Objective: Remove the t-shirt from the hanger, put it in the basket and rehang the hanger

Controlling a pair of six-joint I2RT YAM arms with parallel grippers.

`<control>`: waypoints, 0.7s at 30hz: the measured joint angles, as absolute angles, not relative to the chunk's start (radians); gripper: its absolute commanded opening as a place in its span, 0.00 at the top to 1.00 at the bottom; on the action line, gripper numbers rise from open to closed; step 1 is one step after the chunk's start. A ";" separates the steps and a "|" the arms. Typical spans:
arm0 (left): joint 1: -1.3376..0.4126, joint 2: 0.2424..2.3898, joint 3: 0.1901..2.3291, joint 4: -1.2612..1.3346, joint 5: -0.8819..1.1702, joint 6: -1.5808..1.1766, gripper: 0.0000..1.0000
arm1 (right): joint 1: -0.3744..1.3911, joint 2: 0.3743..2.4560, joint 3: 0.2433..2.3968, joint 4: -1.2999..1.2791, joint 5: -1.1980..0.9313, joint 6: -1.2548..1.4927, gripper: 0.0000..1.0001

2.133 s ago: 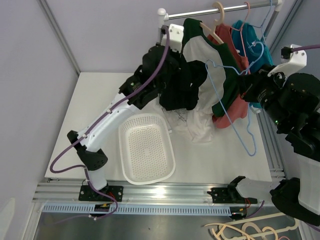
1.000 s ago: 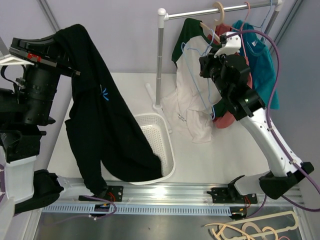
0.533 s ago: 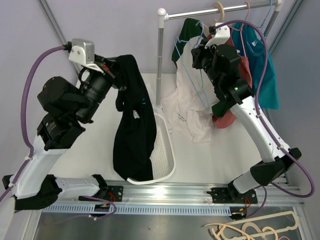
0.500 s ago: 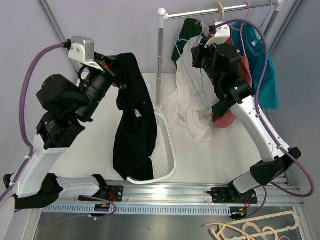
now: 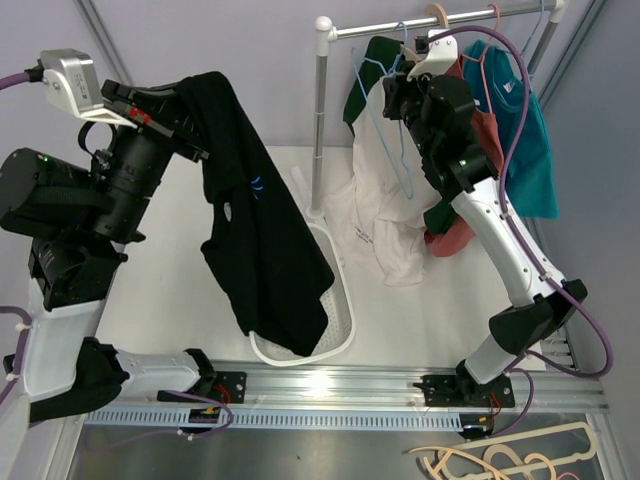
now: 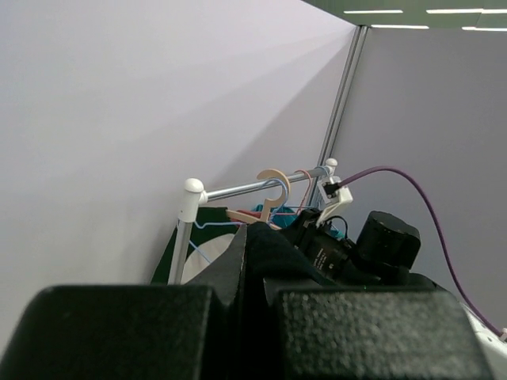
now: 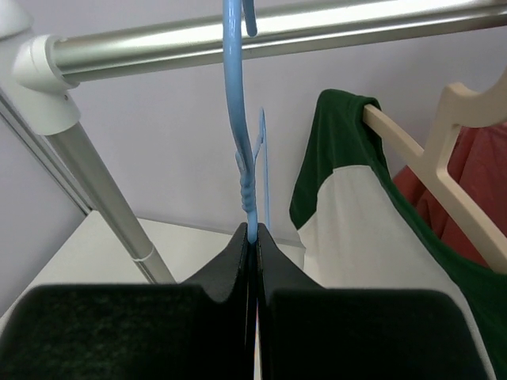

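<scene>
1. Top view: the left arm is reared up high on the left side, its forearm pointing toward the rack. The left gripper (image 5: 188, 100) is clamped on the black t-shirt (image 5: 262, 232), which hangs free from the fingers in one long drape. The shirt's lower hem reaches the white basket (image 5: 340, 318) on the table (image 5: 180, 230). The right arm stretches steeply up from its base to the rail (image 5: 430, 22). The right gripper (image 5: 393, 95) sits just under the rail, pinched on the bare blue hanger (image 5: 404, 170), beside the other hung garments.
2. Left wrist view: the left gripper (image 6: 252, 237) points up and across toward the rail (image 6: 253, 188). Its fingers are pressed together with a fold of black t-shirt (image 6: 269, 247) caught between them. The right arm's wrist (image 6: 384, 245) shows beyond.
3. Right wrist view: the right gripper (image 7: 253, 236) has its fingers squeezed tight on the neck of the blue hanger (image 7: 242, 134). The hook rises to the rail (image 7: 261, 33). To the right hangs a green-and-white shirt (image 7: 356, 214) on a beige hanger (image 7: 444, 150).
</scene>
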State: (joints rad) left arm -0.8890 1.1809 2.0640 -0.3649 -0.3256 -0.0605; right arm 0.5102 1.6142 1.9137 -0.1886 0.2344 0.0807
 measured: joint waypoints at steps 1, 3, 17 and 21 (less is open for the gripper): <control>-0.889 1.186 2.068 -0.365 -0.323 -0.060 0.99 | 0.509 1.621 1.914 -0.185 0.233 0.076 1.00; -0.889 1.195 2.070 -0.365 -0.313 -0.062 0.99 | 0.508 1.638 1.919 -0.179 0.227 0.072 1.00; -0.891 1.118 1.549 -0.274 -0.308 -0.203 0.99 | 0.504 1.777 2.087 -0.141 0.187 0.043 1.00; -0.892 1.005 1.225 -0.311 -0.421 -0.318 0.99 | 0.506 1.810 2.141 -0.143 0.169 0.040 1.00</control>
